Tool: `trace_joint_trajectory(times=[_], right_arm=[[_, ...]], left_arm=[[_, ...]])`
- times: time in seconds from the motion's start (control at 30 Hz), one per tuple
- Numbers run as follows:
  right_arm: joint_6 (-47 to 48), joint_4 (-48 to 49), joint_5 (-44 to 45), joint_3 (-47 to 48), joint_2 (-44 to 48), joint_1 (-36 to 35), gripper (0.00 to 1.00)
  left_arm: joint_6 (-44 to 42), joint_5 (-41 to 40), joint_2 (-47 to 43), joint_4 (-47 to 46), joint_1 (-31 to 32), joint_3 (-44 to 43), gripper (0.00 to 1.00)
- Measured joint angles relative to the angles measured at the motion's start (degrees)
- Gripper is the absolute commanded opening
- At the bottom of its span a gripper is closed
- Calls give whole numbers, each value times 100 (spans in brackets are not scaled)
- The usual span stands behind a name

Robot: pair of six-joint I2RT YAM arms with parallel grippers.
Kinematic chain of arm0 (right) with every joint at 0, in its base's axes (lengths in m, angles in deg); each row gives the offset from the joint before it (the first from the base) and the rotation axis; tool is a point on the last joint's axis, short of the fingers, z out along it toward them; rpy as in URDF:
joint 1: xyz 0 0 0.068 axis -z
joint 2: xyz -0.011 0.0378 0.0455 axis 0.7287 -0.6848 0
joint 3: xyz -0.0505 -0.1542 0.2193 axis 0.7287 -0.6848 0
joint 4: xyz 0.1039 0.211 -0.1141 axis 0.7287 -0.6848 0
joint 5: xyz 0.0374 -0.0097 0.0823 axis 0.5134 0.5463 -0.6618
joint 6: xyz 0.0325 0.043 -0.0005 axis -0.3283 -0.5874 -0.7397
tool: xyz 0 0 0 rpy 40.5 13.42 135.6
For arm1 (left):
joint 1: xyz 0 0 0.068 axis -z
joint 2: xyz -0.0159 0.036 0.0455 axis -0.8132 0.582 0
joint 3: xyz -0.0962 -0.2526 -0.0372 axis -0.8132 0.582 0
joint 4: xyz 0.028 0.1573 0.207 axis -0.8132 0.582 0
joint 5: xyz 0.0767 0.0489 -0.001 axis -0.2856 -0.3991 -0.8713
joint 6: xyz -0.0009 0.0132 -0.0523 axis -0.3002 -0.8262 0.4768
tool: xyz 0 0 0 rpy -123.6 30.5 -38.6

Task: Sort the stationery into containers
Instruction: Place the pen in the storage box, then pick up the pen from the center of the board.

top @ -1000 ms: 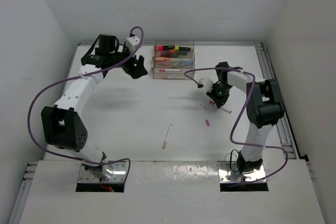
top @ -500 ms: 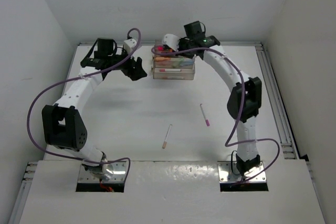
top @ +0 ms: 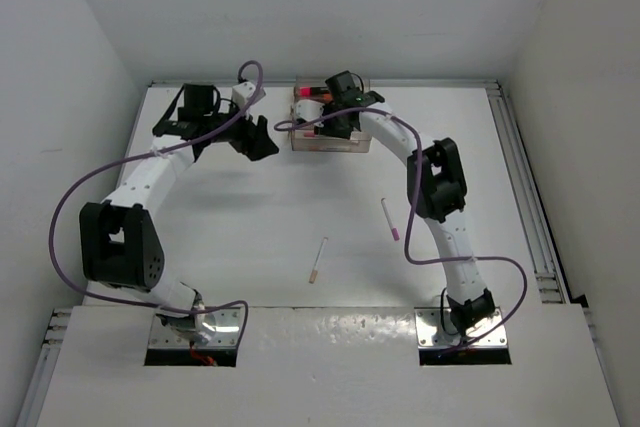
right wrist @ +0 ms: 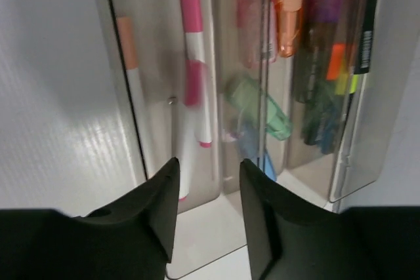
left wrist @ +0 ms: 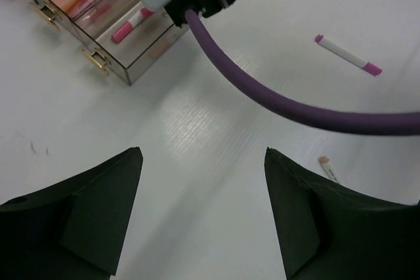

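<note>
A smooth white desk (top: 250, 207) is seen from above. The right arm (top: 430, 182) is stretched in a long arc to the far edge. The black, wedge-shaped right fingers (right wrist: 209, 162) are held partly apart, empty, directly above the containers (top: 308, 139). The left arm (top: 150, 172) is bent inward, and the left fingers (left wrist: 203, 155) are spread wide and empty over the desk, just left of the containers. These stepped clear-plastic trays stand at the far centre.

- **Lowest front tray:** pink-capped white pens (right wrist: 195, 50) and a peach-capped pen (right wrist: 131, 70).
- **Middle tray:** a pastel green piece (right wrist: 259, 106) and a blue piece (right wrist: 252, 145).
- **Farthest tray:** highlighters (right wrist: 357, 24).

A pink-tipped pen (top: 389, 218) and a peach-tipped pen (top: 318, 260) lie apart on the desk.
</note>
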Motion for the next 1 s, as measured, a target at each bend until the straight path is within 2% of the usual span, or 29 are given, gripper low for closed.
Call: trace_joint_trajectory(times=[0.03, 0.13, 0.23, 0.37, 0.43, 0.47, 0.53, 0.7, 0.93, 1.0], right_arm=[[-15, 68, 11, 0, 0, 4, 49], [-254, 262, -2, -114, 63, 20, 56], [-841, 293, -85, -476, 382, 61, 58], [-2063, 354, -389, -1528, 1657, 293, 58], [-2719, 476, -599, -2234, 2549, 555, 58], [-2940, 546, -691, -2546, 2916, 684, 58], [-3442, 623, -898, -3348, 3866, 1038, 58], [-4074, 459, -1272, -4739, 5425, 1716, 59], [-4306, 149, -1709, -5663, 6216, 2334, 59], [-4312, 98, -1838, -5770, 6290, 2546, 58]], left_arm=[[-7, -44, -52, 20, 26, 57, 80], [101, -291, -420, 55, 208, 544, 81], [525, -745, -870, 168, 570, 1062, 79], [1335, -1698, -1370, 306, 1322, 1445, 76], [1731, -2096, -1521, 293, 1834, 1600, 80], [1871, -2223, -1547, 269, 2026, 1672, 88], [2179, -2483, -1550, 197, 2496, 1884, 89], [2673, -2879, -1143, 157, 3501, 2194, 81], [3014, -3412, 105, 120, 4245, 2096, 73], [3075, -3532, 431, 111, 4465, 2033, 65]])
